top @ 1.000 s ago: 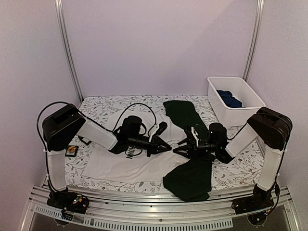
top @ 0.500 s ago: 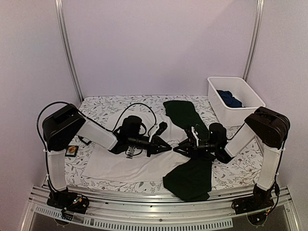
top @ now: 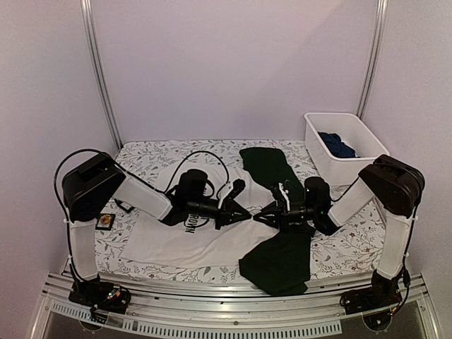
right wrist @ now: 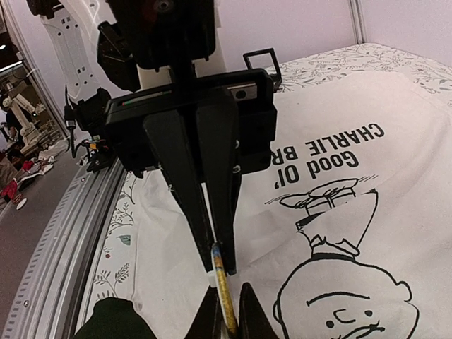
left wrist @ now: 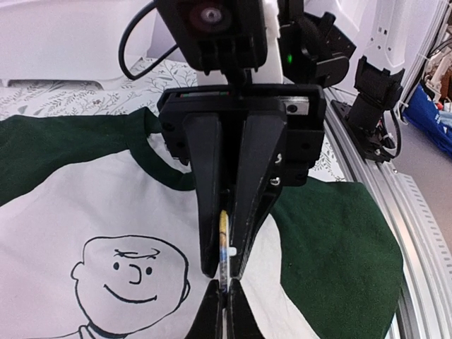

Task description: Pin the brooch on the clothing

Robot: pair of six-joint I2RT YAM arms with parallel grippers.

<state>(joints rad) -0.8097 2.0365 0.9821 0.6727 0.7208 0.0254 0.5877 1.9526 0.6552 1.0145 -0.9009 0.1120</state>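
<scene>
Right wrist view: right gripper pinched tight on thin, yellow-rimmed brooch, seen edge-on; left gripper clamped its far end. White printed T-shirt with dark green sleeves lay flat beneath. Judged: clasp-opening step. Next move would need pin freed, then lowered into fabric.

the brooch shows only its thin edge, face hidden. the cartoon face on the t-shirt is cut off by the picture's lower edge. a small dark square in the top view is too small to identify.
</scene>
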